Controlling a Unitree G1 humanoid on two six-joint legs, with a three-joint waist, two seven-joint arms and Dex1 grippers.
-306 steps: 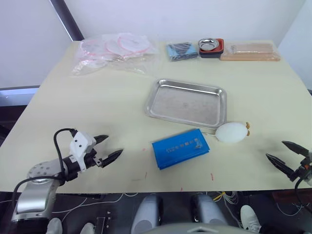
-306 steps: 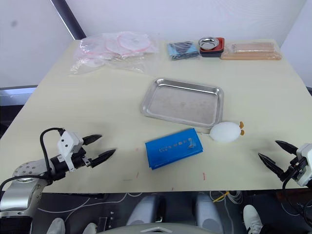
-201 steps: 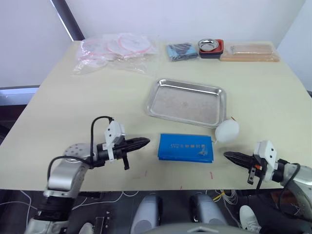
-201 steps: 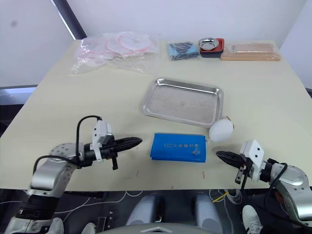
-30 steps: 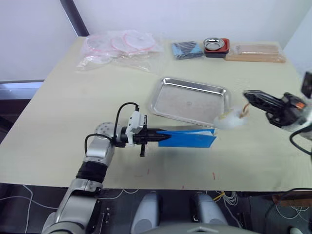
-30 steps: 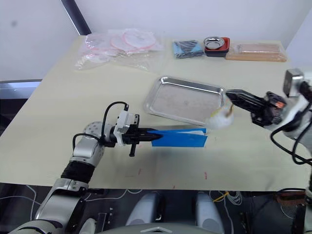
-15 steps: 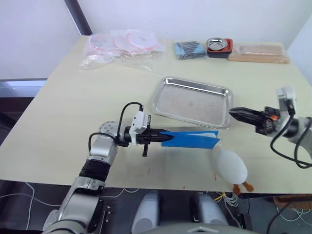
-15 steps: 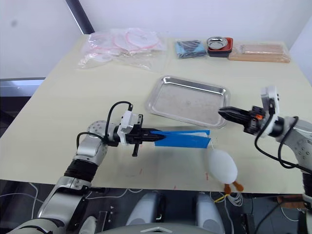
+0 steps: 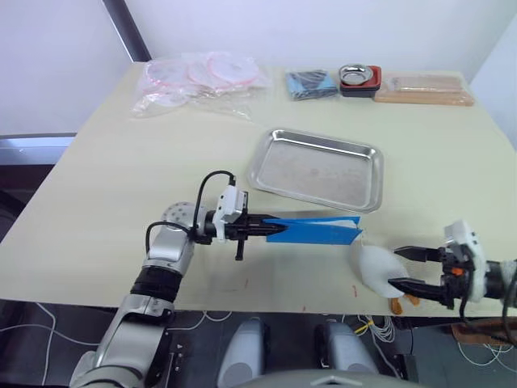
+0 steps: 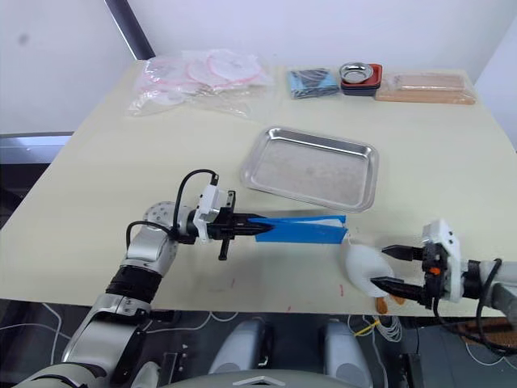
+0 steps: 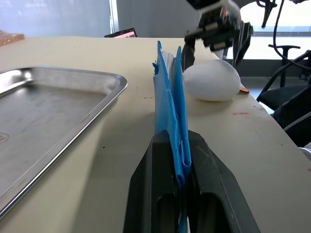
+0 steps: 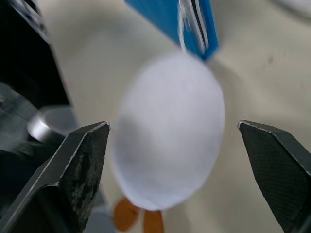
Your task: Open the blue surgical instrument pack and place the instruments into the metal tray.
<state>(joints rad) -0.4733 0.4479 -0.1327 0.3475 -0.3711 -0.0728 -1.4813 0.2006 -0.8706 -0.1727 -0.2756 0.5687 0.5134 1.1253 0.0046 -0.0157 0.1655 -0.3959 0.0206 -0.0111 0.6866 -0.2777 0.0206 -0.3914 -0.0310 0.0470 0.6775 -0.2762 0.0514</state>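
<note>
Left end effector (image 9: pixel 257 229) clamped on bright blue rectangular fabric pack (image 9: pixel 313 230), held on edge near desk's front edge, long axis toward right end effector (image 9: pixel 403 269), fingers apart, nearer its free end.

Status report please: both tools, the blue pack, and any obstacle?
Left tool shut on blue pack, held on edge. Right tool open around white duck toy at table edge. Metal tray empty.

A pale cream table (image 9: pixel 129 162) stands against a plain white wall (image 9: pixel 323 28), with a dark post (image 9: pixel 125 28) running up behind its far corner. Cables (image 9: pixel 48 339) trail over the dark floor (image 9: pixel 24 323) below the near edge. Black office chairs (image 11: pixel 286 82) stand before bright windows (image 11: pixel 58 17).
</note>
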